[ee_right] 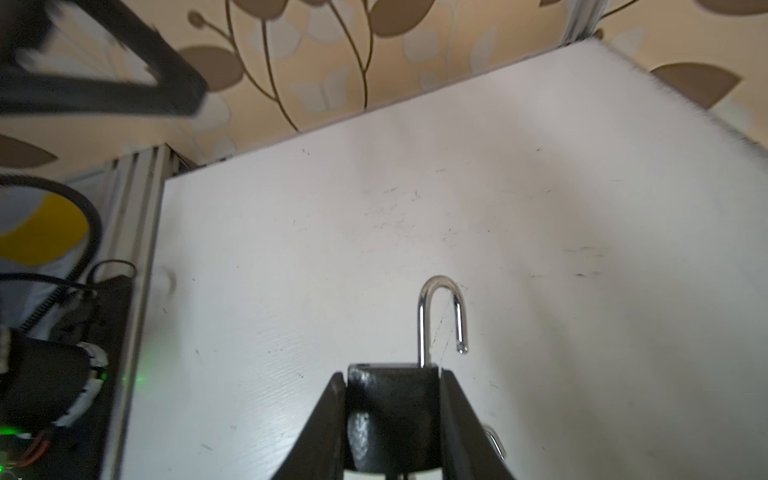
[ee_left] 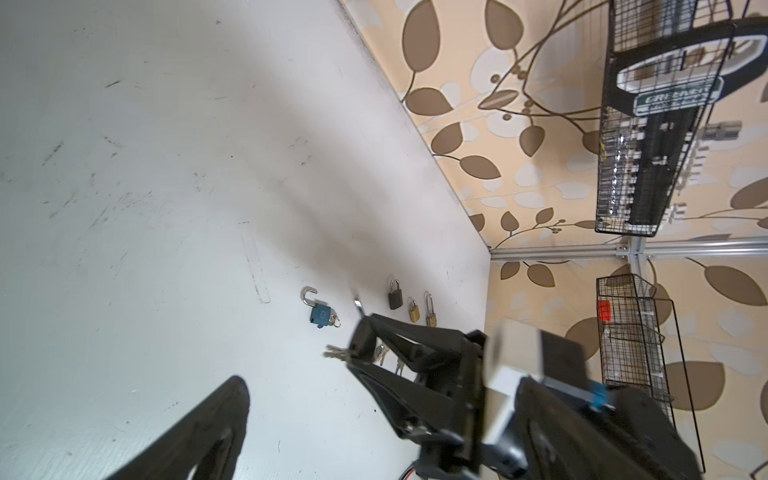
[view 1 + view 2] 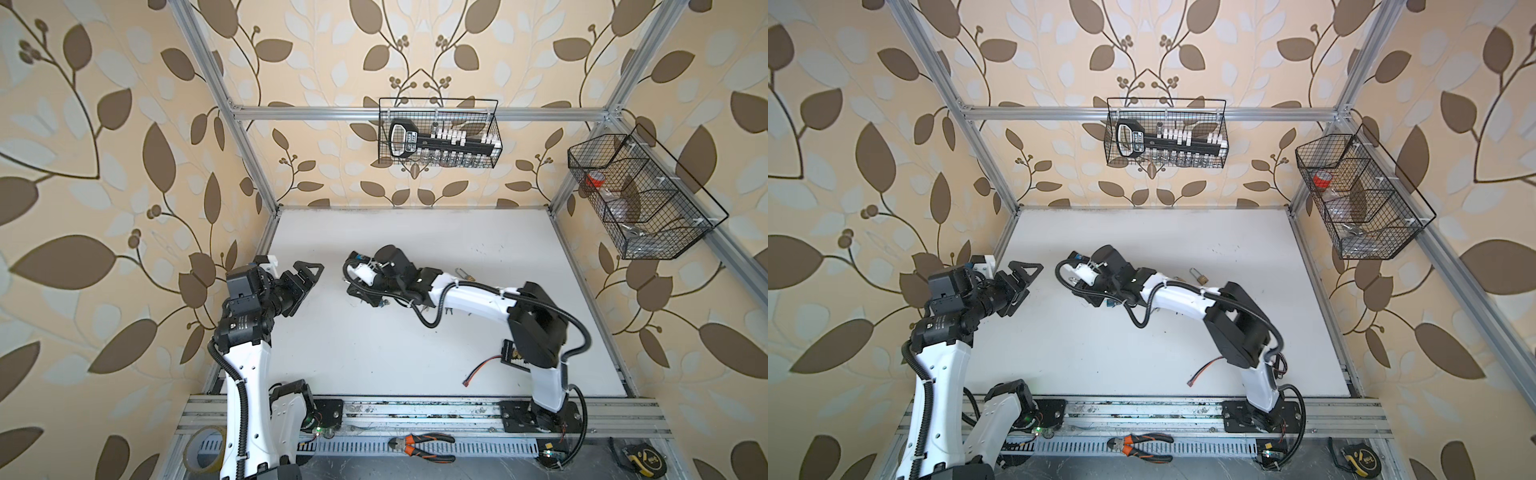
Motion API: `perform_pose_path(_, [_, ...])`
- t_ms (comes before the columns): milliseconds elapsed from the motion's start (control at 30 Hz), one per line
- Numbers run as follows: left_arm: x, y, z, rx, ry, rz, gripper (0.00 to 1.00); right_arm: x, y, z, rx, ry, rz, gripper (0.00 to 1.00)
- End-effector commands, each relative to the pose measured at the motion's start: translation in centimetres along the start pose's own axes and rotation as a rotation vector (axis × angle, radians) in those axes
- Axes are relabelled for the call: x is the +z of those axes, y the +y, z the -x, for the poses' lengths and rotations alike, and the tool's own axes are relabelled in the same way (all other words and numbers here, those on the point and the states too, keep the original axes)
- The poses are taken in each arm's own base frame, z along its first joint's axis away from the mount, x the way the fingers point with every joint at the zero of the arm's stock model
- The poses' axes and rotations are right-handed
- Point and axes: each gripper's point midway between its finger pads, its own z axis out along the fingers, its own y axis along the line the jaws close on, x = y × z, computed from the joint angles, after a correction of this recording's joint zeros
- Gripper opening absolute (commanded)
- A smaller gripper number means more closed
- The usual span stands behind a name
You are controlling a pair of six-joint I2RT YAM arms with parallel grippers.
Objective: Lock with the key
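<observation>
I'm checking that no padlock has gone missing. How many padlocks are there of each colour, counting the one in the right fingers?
Blue padlock: 1
Dark: 2, the loose dark padlock and the held dark padlock in the right gripper
Brass: 2, the small brass padlock and the long-shackle brass padlock
Total: 5

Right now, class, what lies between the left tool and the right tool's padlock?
Only bare white table, in both top views, separates the left tool from the right tool's dark padlock.
</observation>
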Motion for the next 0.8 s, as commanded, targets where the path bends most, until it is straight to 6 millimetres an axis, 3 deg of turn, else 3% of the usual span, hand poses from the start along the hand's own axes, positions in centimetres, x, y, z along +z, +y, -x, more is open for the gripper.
perform_pose_path(0, [-1.4,-5.0,0.4,0.169,-0.020,-0.131,0.98,-4.3,-2.0,2.1,0.147,-0.134,-0.045,0.00])
perform_pose_path(200, [-1.8,-10.7,-1.4,0.283,0.020,-0.346,0.91,-12.3,-1.6,1.5,0.148,-0.169,-0.053,0.00])
perform_pose_path(367, [-1.2,-14.5,-4.7,0.389,0.114,-0.507,0.79,-18.4,-1.1,1.7,0.198,-0.230,0.032,0.00])
perform_pose_path(467, [-1.1,-16.9,-7.0,0.446,0.183,-0.605,0.69,-20.4,1.2,2.5,0.188,-0.228,0.179,0.00])
perform_pose_path(567, [-1.6,-19.5,-9.5,0.509,0.262,-0.733,0.67,-21.6,4.6,3.1,0.151,-0.199,0.387,0.00])
perform_pose_path(767, [-2.6,-22.1,-13.1,0.597,0.361,-0.866,0.68,-23.4,7.1,4.4,0.142,-0.224,0.534,0.00])
